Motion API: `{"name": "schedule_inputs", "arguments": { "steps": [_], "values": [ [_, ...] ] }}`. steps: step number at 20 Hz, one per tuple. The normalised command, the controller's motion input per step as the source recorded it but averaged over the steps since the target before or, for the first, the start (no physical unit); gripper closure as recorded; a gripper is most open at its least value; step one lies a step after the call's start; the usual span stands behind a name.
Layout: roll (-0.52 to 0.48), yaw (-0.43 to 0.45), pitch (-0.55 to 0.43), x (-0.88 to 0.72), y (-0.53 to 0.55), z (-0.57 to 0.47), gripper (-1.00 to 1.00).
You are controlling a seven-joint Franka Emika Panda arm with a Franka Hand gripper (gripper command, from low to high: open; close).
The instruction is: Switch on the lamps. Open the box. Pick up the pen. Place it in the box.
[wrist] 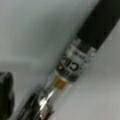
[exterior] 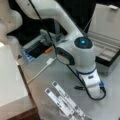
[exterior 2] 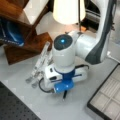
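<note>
hovering my gripper (exterior 2: 64, 93) low over the pen (wrist: 75, 62) on the table (exterior: 50, 77).
box (exterior: 106, 37) lid up, lamp (exterior 2: 68, 11) lit; can't tell the claw's state.

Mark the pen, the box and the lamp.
pen (wrist: 75, 62), wrist view: labelled clear middle of the barrel.
box (exterior: 106, 18), a front view: inside of the raised lid.
lamp (exterior 2: 68, 11), a front view: lit shade.

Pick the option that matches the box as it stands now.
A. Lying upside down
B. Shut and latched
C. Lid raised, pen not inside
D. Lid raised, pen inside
C: in a front view the box has its lid raised over light-grey compartments, while the pen lies on the table under the lowered gripper, filling the wrist view.
</note>
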Motion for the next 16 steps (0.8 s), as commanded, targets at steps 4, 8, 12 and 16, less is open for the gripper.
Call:
{"name": "schedule_inputs", "arguments": {
  "steps": [4, 8, 12, 16],
  "values": [
    [-0.163, 0.04, -0.077, 0.0, 0.04, 0.0, 1.0],
    [-0.161, 0.036, -0.066, -0.03, 0.05, 0.02, 1.0],
    [-0.161, 0.031, -0.052, -0.06, 0.06, 0.05, 1.0],
    [-0.154, 0.027, -0.038, -0.08, 0.06, 0.03, -1.0]
  ]
}}
